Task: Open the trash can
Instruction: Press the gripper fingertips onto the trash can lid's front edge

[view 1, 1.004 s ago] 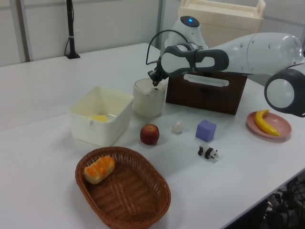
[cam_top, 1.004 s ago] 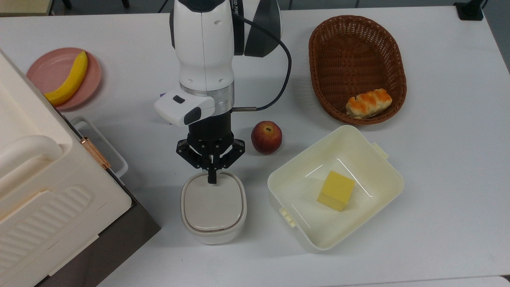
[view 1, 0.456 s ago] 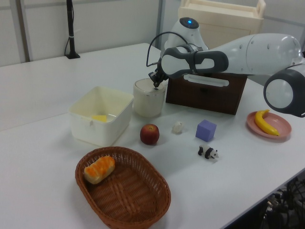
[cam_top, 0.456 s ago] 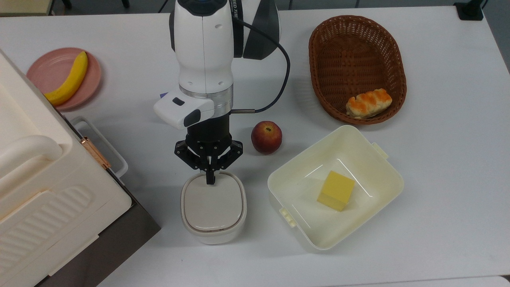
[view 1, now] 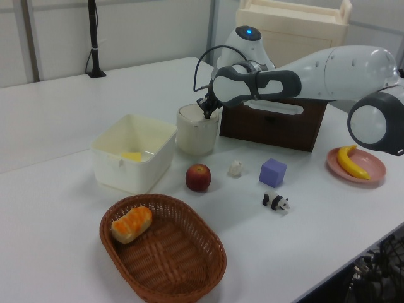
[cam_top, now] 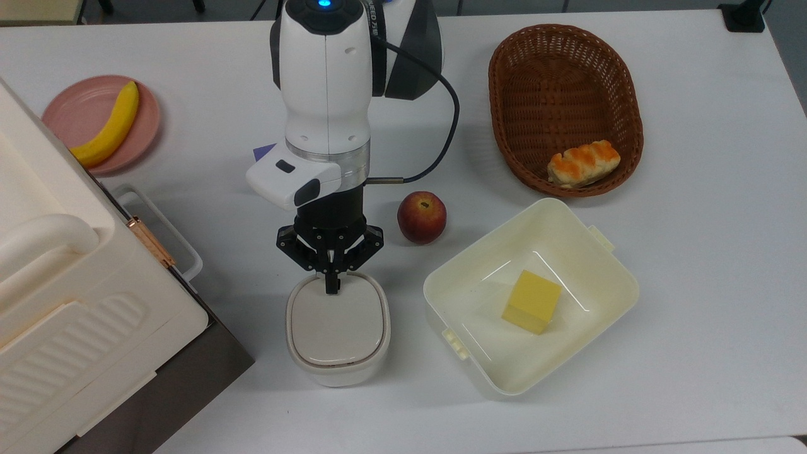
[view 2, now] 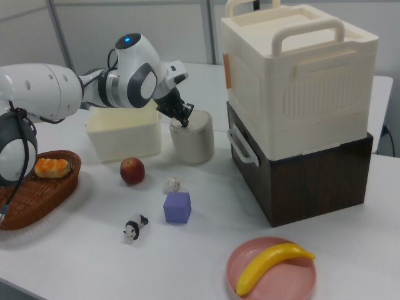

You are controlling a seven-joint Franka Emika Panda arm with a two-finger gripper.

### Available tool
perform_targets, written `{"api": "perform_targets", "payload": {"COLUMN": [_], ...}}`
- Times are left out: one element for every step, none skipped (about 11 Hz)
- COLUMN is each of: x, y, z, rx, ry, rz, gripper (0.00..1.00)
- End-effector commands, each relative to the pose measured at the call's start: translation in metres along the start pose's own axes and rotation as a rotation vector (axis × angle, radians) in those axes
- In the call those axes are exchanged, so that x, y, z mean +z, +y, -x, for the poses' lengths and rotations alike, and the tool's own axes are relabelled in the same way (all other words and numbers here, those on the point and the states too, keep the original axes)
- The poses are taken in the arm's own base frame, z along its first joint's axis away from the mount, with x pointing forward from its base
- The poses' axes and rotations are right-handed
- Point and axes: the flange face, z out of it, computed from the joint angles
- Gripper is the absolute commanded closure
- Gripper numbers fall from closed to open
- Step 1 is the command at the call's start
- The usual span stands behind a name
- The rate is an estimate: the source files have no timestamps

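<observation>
1. Pressing straight down is the job here: the gripper (cam_top: pixel 331 285) sits with its tip on the near edge of the trash can (cam_top: pixel 338 328) lid, right where the release button should be, so the push wants to go vertical and centred, without sliding off onto the rim.
2. Fingers pinched together into one narrow point, holding nothing, tip touching the lid as far as the top view shows.
3. The trash can stands on the white table (cam_top: pixel 693 284); in the top view a dark-based cream box (cam_top: pixel 75 315) is on its left and a pale square tub (cam_top: pixel 586 243) on its right.
4. An apple (cam_top: pixel 421 217) sits just beyond, to the top view's right of the arm, so keep the wrist clear of it.
</observation>
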Motion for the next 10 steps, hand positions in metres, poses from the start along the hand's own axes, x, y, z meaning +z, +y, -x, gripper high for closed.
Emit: {"api": "perform_targets", "payload": {"x": [0.011,0.012,0.015,0.017,0.017,0.017,0.017,0.009,-0.010,-0.035], "y": [-0.003,-0.005,-0.006,-0.006,-0.006,-0.007,-0.007,-0.001,0.018,0.027], "z": [0.001,0.002,0.003,0.003,0.003,0.004,0.003,-0.001,-0.008,-0.015], "rx": [-0.027,-0.044,-0.052,-0.057,-0.064,-0.067,-0.059,-0.024,0.055,0.112], "ry": [0.003,0.000,-0.004,-0.005,-0.006,-0.006,-0.006,0.008,0.033,0.064], "rz": [0.024,0.035,0.040,0.043,0.049,0.050,0.047,0.038,0.024,-0.011], "gripper": [1.00,1.00,1.00,1.00,1.00,1.00,1.00,1.00,1.00,1.00]}}
